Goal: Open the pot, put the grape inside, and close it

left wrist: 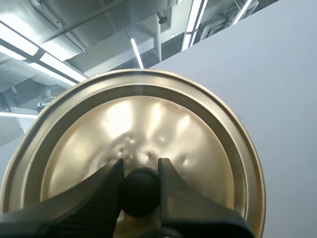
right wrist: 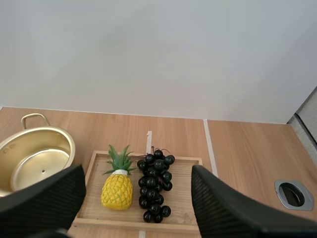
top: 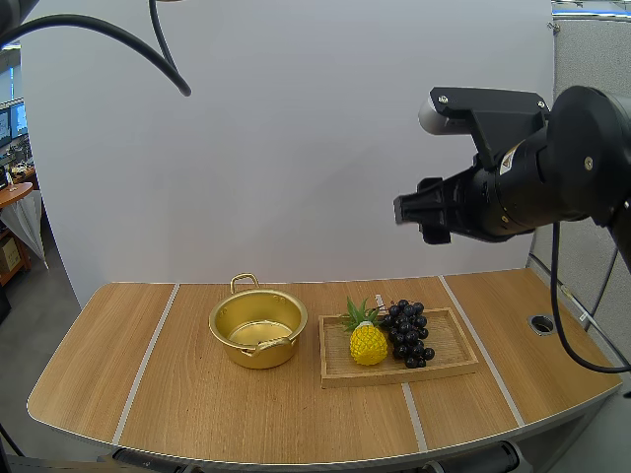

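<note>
The gold pot (top: 258,328) stands open on the table, left of the wooden tray (top: 454,340). A bunch of dark grapes (top: 409,333) lies on the tray. My right gripper (top: 409,212) hangs high above the tray. In the right wrist view its fingers (right wrist: 223,208) stand wide apart and open, looking down on the grapes (right wrist: 154,183), the tray (right wrist: 184,198) and the pot (right wrist: 34,163). In the left wrist view my left gripper (left wrist: 140,171) is shut on the black knob (left wrist: 140,192) of the gold lid (left wrist: 148,129), held up in the air.
A yellow toy pineapple (top: 368,342) lies on the tray beside the grapes, between them and the pot; it appears again as the pineapple (right wrist: 117,187) in the right wrist view. A round hole (top: 541,323) sits in the table's right end.
</note>
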Motion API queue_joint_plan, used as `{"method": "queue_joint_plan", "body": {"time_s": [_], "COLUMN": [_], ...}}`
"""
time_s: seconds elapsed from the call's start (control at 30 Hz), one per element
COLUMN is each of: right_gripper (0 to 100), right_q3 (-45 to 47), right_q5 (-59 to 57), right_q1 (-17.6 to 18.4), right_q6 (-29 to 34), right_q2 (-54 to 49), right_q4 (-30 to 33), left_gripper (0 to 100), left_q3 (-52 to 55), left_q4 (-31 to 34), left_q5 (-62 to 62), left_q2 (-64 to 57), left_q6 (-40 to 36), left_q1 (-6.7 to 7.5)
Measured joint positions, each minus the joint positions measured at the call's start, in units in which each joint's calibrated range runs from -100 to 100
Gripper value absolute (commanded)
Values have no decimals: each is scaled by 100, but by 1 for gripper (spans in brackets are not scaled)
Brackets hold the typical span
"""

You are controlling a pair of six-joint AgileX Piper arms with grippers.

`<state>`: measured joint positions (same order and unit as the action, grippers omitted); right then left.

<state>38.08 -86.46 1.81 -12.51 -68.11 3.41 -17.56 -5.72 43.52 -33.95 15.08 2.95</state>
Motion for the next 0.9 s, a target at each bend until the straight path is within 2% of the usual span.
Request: {"method": "queue_joint_plan", "body": {"time_s": [0.2, 0.67, 0.9], "right_gripper": [100, 100, 100], "right_q3": [0, 0, 102], "right_q5": [504, 1325, 1641], "right_q1": [0, 0, -260], "right_q6": [156, 237, 222], "right_q2": [778, 3294, 3850], "right_q4": [0, 0, -13], "left_gripper": [0, 0, 0], "left_q3": [0, 0, 0], "left_q4": [0, 9, 9], "left_q5": [-35, -35, -35], "left_q2": [0, 0, 0], "left_q6": [-3, -11, -11], "left_q1": [0, 0, 0]}}
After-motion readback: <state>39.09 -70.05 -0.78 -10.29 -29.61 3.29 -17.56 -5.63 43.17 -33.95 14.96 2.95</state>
